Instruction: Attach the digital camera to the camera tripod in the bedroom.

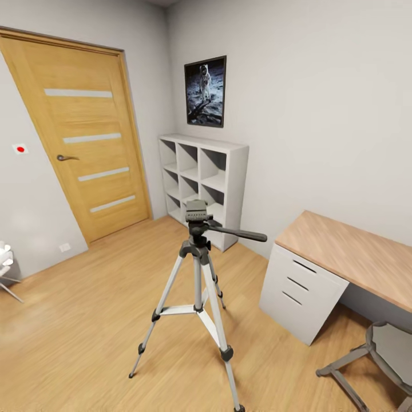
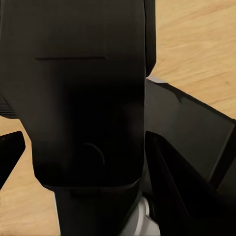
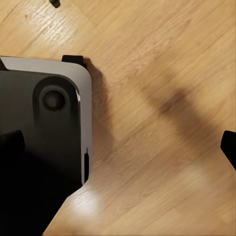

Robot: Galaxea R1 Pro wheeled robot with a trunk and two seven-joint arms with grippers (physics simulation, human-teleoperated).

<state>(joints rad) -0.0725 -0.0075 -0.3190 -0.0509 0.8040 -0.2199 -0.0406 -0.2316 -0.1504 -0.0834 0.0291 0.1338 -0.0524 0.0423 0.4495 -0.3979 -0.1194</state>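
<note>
The camera tripod (image 1: 197, 274) stands on the light wood floor in the middle of the bedroom, silver legs spread. Its black head (image 1: 196, 213) is bare on top, and the long pan handle (image 1: 240, 233) points right toward the desk. The digital camera is in my left gripper. My right gripper (image 3: 118, 145) hangs open over bare floor, its dark fingertips (image 3: 11, 142) far apart at the picture's edges, beside my own grey-and-black base (image 3: 44, 128). My left gripper (image 2: 118, 157) is closed on the camera, one fingertip (image 2: 11, 152) wide out, with the camera's black body (image 2: 83, 98) close before the lens.
An oak door (image 1: 86, 149) is at the left and a white cube shelf (image 1: 203, 177) stands under the astronaut poster (image 1: 205, 91). The wood-topped desk (image 1: 355, 252) with drawers and a grey chair (image 1: 383, 355) are at the right. A white stand's edge (image 1: 6, 266) shows at far left.
</note>
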